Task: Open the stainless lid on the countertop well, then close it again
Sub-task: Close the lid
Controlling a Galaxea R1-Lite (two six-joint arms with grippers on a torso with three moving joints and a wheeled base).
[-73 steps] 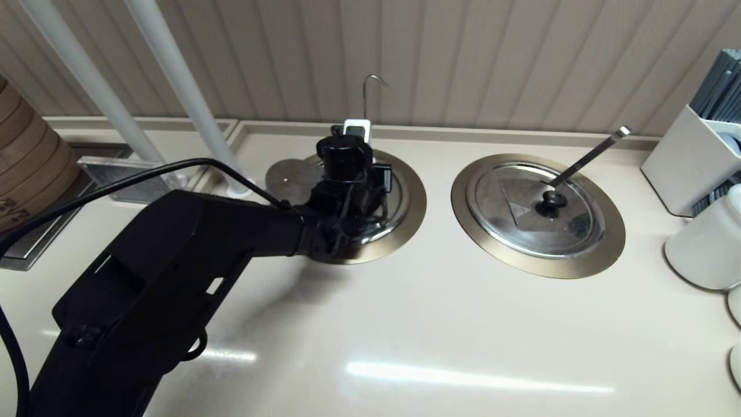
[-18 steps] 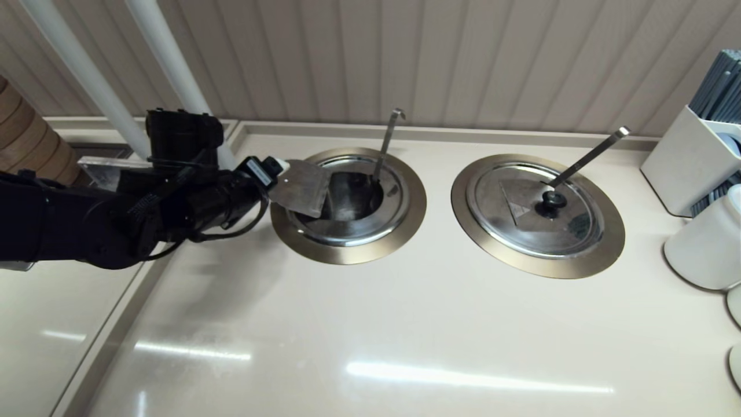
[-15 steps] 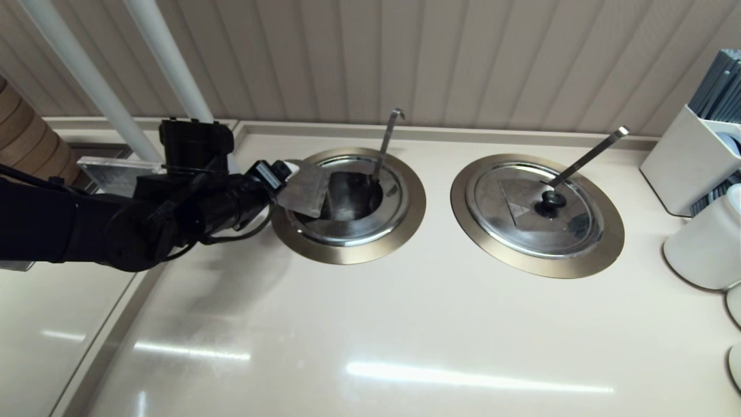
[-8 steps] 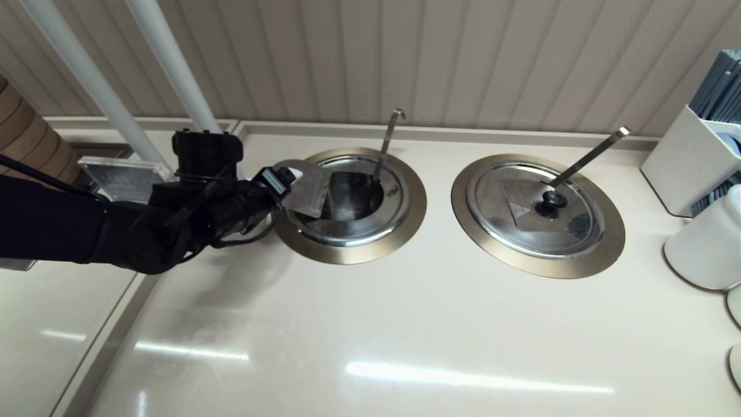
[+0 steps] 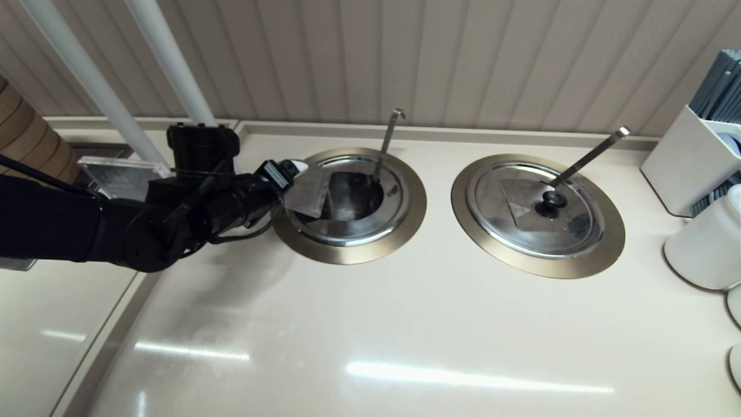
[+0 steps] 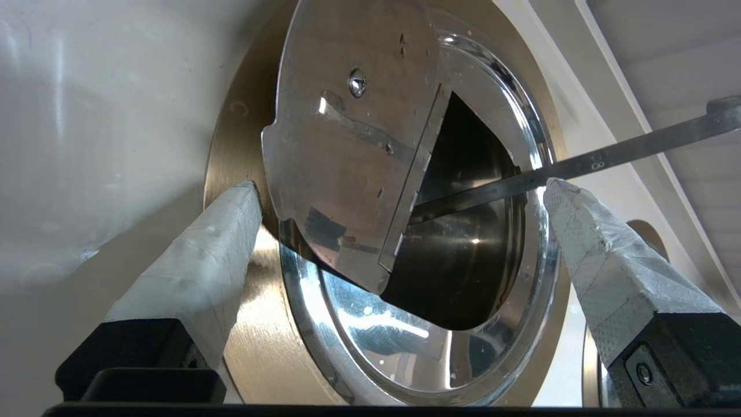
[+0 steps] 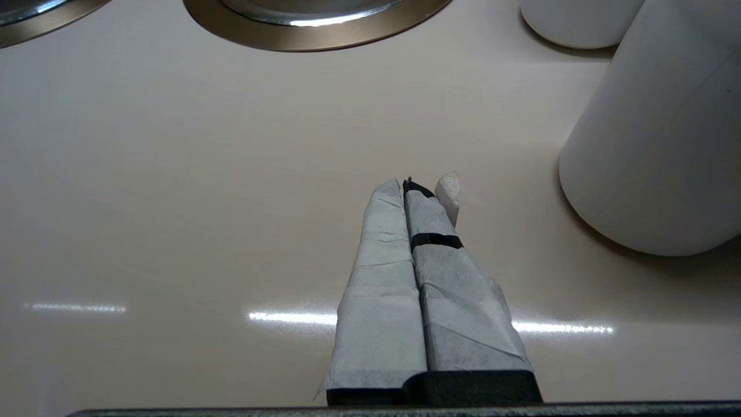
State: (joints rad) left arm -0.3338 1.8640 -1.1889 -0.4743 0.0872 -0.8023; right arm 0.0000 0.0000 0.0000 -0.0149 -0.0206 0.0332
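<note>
The left countertop well (image 5: 347,252) with its bronze rim ring stands uncovered, its dark inside showing. The stainless lid (image 5: 307,188) is a raised, tilted flap at the well's left edge. Its bare steel side with a screw faces the left wrist camera (image 6: 347,150), and the black knob is hidden. The hook-tipped ladle handle (image 5: 386,139) rises from the well. My left gripper (image 5: 289,175) is open just left of the flap, its taped fingers (image 6: 202,272) spread wide on either side and holding nothing. My right gripper (image 7: 414,185) is shut and parked above bare counter.
The twin well with its closed lid (image 5: 535,211) and straight ladle handle (image 5: 587,156) lies to the right. White jars (image 5: 703,243) and a white box (image 5: 692,156) crowd the right edge. Two white poles (image 5: 168,63) and a bamboo steamer (image 5: 23,139) stand at the back left.
Over the last second my left gripper has moved only slightly, staying close to the raised flap. The flap stays up. About five seconds ago the arm was over the well.
</note>
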